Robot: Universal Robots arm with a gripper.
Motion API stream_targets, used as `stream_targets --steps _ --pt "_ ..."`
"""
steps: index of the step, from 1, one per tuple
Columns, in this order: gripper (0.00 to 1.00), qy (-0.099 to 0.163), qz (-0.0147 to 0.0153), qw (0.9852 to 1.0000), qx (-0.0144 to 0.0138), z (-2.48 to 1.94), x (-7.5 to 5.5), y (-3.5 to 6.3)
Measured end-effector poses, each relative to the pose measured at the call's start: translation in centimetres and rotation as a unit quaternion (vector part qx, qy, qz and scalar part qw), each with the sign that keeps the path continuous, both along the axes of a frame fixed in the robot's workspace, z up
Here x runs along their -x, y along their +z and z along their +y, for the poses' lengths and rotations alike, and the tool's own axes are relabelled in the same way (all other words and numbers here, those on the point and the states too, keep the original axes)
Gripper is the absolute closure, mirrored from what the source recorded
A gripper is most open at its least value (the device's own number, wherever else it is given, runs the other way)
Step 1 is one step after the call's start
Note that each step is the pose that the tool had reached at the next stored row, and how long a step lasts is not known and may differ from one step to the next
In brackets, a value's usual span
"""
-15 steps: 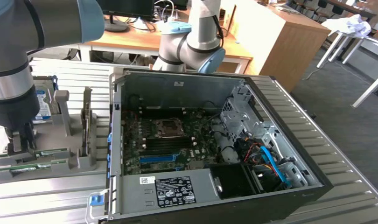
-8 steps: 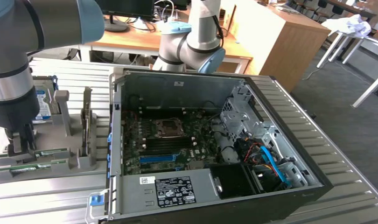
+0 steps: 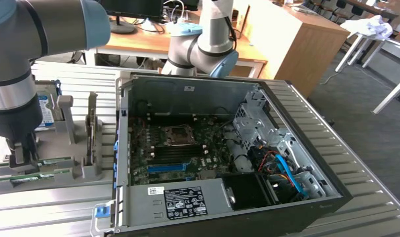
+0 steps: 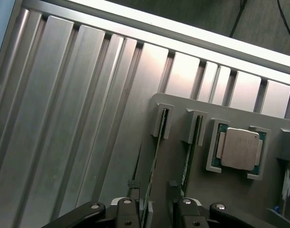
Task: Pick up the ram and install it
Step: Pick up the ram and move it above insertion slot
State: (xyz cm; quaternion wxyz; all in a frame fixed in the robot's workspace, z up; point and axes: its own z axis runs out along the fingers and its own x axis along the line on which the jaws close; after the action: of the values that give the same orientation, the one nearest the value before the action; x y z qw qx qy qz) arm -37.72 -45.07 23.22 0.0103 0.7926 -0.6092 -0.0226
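Two green ram sticks stand on edge in slots of a grey holder. One ram stick runs straight in between my fingertips; the second ram stick lies just beside it. My gripper is open, one finger on each side of the first stick, with gaps still showing. In the exterior view the gripper hangs low over the holder at the exterior view's left, with the green sticks beside it. The open computer case shows its motherboard.
A square silver processor chip sits in a pocket of the holder beside the sticks. A hard drive with a blue-white label stands upright in the back of the holder. The case wall rises right next to the holder. Ribbed metal table surrounds everything.
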Motion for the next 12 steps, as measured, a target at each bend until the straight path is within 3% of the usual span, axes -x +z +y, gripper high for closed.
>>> stream_targets --steps 8,12 --pt "0.64 -0.001 0.0 1.0 0.0006 -0.06 0.0 -0.67" --pt "0.64 -0.027 -0.0001 0.9996 0.0017 -0.06 0.0 -1.01"
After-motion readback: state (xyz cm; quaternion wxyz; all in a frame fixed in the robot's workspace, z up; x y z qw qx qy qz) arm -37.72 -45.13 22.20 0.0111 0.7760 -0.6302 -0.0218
